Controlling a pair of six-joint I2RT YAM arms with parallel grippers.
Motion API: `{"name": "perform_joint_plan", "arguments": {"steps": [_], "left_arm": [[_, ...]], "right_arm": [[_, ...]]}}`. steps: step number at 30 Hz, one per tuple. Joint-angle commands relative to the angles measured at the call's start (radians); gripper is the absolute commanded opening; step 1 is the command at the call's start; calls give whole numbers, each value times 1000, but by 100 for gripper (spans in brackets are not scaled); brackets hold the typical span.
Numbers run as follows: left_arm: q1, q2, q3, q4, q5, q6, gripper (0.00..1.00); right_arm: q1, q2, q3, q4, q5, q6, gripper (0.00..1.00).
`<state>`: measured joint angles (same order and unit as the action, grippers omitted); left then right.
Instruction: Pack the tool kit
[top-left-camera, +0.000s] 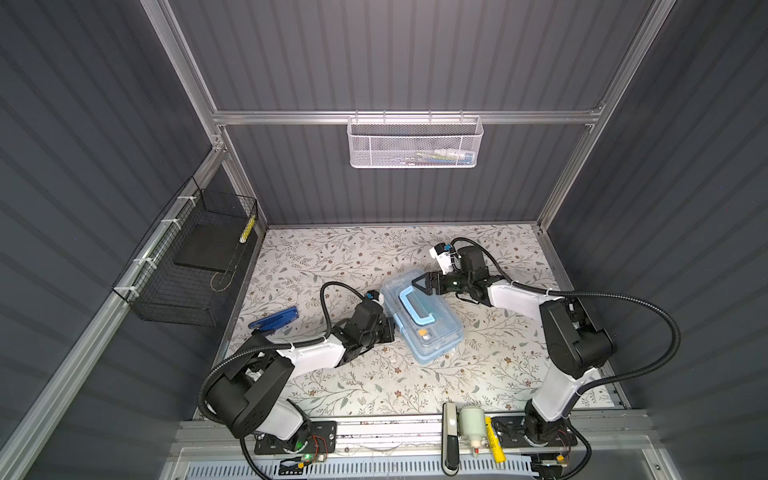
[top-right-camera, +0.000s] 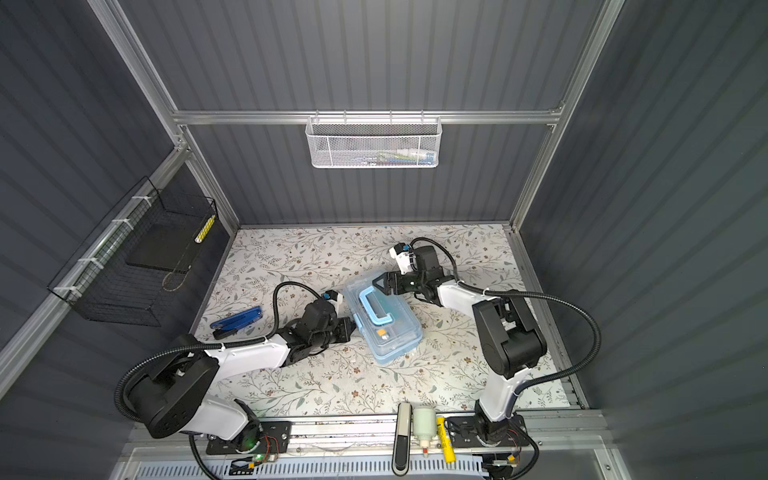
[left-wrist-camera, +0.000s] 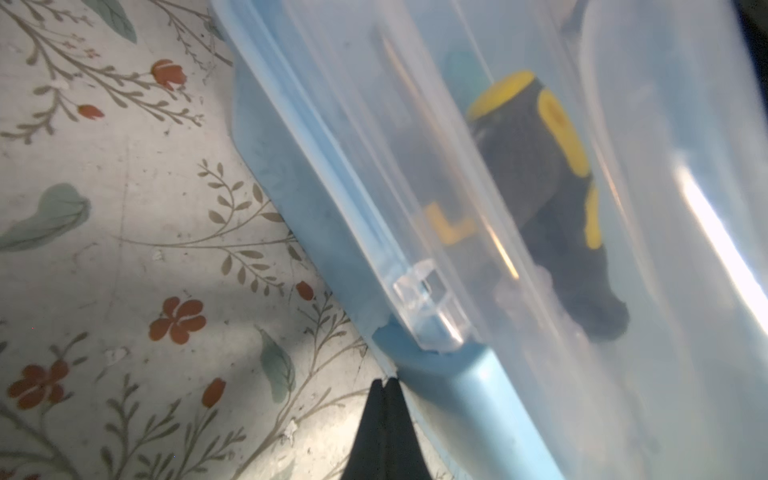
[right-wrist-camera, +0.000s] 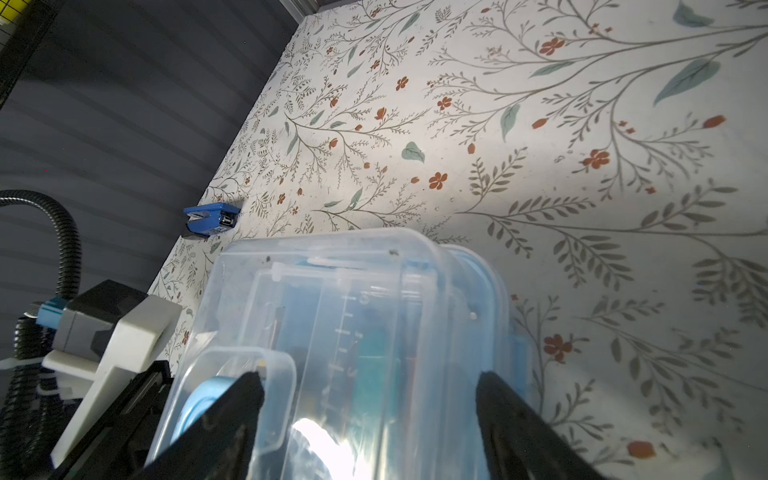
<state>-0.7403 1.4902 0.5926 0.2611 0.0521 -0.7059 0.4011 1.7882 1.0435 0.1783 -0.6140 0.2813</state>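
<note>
Black wire basket (top-left-camera: 187, 257): fixed to the left wall, above the desk's far-left corner; a dark flat slab lies inside.
Blue folding tool (top-left-camera: 274, 321): flat on the desk (top-left-camera: 498, 365) near its left edge, well apart from the kit.
Left hand (left-wrist-camera: 384, 385): fingers pressed together, holding nothing. The tips sit low at the kit's left side, just beside its blue base rim; whether they touch it I cannot tell.
Tool kit (top-left-camera: 422, 316): on the desk about mid-way across, set at an angle, see-through lid down, pale blue handle (top-left-camera: 417, 309) lying flat on the lid.
Inside the kit: a screwdriver with a black and yellow grip (left-wrist-camera: 552, 199) shows through the lid.
White mesh basket (top-left-camera: 415, 141): hung on the far wall's rail, with a few small items in it, too small to tell apart.
Right hand (right-wrist-camera: 368, 380): spread wide over the kit's far end, one finger (right-wrist-camera: 245, 399) by the handle, the other towards the lid's opposite edge. Whether they press on the lid is unclear.
</note>
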Motion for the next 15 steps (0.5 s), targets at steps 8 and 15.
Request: {"name": "perform_joint_plan", "arguments": {"steps": [8,15], "left_arm": [[18,-41,70,21,-46,95,0],[188,-293,101,-322,-339,321,0]], "right_arm": [[23,17,-92,-112,0,43,81],[-46,-119,-125,-90,75,54,81]]}}
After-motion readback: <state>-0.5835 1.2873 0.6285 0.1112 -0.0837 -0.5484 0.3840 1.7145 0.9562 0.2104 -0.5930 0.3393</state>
